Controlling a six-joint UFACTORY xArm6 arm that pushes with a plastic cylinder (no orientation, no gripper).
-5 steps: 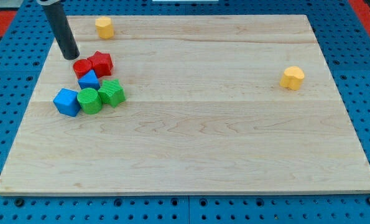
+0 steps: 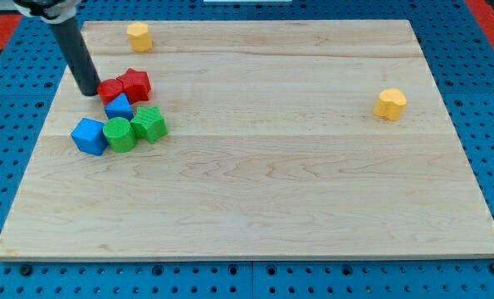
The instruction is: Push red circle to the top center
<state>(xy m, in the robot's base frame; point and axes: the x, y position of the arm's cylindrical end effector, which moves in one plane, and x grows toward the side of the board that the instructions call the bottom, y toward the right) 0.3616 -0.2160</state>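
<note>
Sliding down and toward the view's left, my tip (image 2: pixel 90 90) now sits right against the view's left flank of the red circle (image 2: pixel 110 90), level with it. No fingers on this rig, only a bare rod, nothing clasped. That circle is round, no long axis to mind, wedged against the red star (image 2: pixel 135 84) to its right, blue triangle (image 2: pixel 119 106) just below. Top center of the tabletop (image 2: pixel 313 208) lies well off to the view's upper right.

We have 1 view, looking down at a slant (from the near edge) over the whole board (image 2: pixel 271 191).
</note>
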